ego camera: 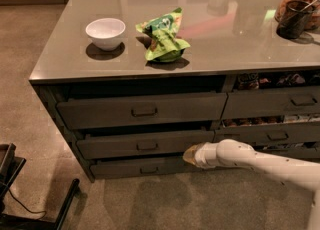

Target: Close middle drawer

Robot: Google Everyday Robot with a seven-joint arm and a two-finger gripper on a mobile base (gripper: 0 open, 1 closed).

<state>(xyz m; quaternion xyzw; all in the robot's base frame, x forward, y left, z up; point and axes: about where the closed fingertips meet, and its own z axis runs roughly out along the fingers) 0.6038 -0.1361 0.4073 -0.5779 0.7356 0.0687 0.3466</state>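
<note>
Cabinet island with the middle drawer [147, 144] standing slightly proud of the carcass, a dark gap showing along its upper edge. It lies between the taller top drawer [142, 110], also ajar, and the low bottom drawer [140, 168]. The front's long axis runs horizontally across the view, with its small pull handle [147, 146] at the centre. The gripper [191, 154] sits at the right end of this front as seen in the view, low against its lower corner and partly overlapping the bottom drawer. It appears to touch the front or to stand just beside it; which cannot be told, nor whether the gripper is released or clenched. It grasps nothing visible. The white arm [260, 161] enters from the lower right, held low and almost level, its wrist pointing toward the drawer fronts. Judged from this pose, closure calls for a push inward, away from the camera and square to the long axis; a push applied so far off centre could skew the drawer. On the countertop [225, 49] rest a white bowl [105, 33] and a crumpled green snack bag [164, 41].
</note>
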